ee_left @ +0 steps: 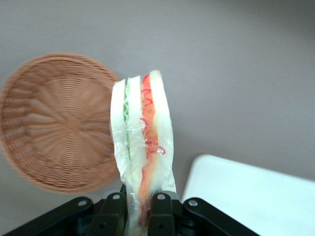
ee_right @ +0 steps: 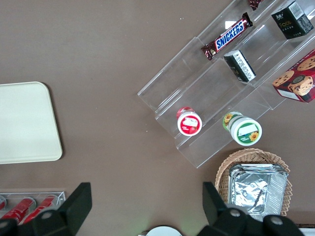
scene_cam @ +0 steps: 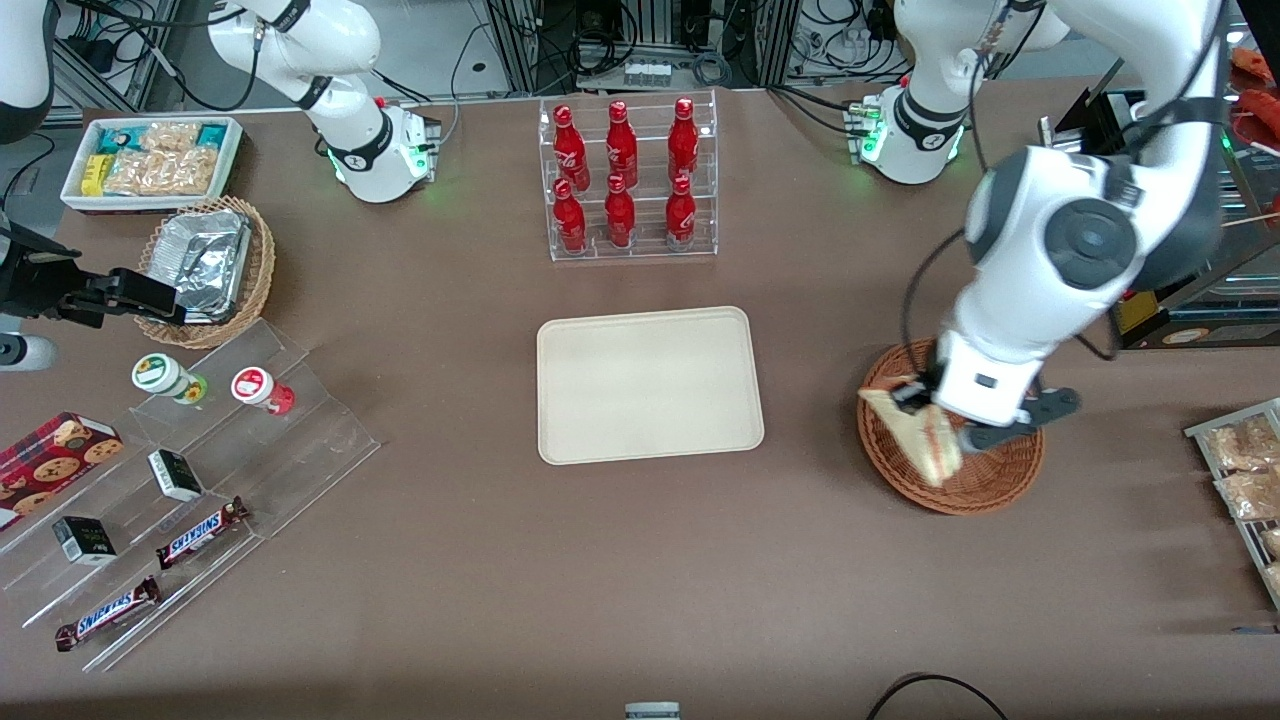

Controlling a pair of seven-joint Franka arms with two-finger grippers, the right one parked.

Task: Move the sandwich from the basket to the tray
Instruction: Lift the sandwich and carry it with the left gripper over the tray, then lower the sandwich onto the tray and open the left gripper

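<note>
The pincer (ee_left: 139, 202) clamps the sandwich (ee_left: 142, 142), lifted above the wicker basket (scene_cam: 985, 480), beside the bare tray (scene_cam: 648, 385).

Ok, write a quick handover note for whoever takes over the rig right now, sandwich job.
Gripper: shut on the sandwich, held above the basket's edge nearest the tray.
Basket: nothing left in it.
Tray: bare, mid-table, nearer the front camera than the bottle rack.
Done: sandwich gripped and lifted out.
Left: carry it over the tray, lower, release.
</note>
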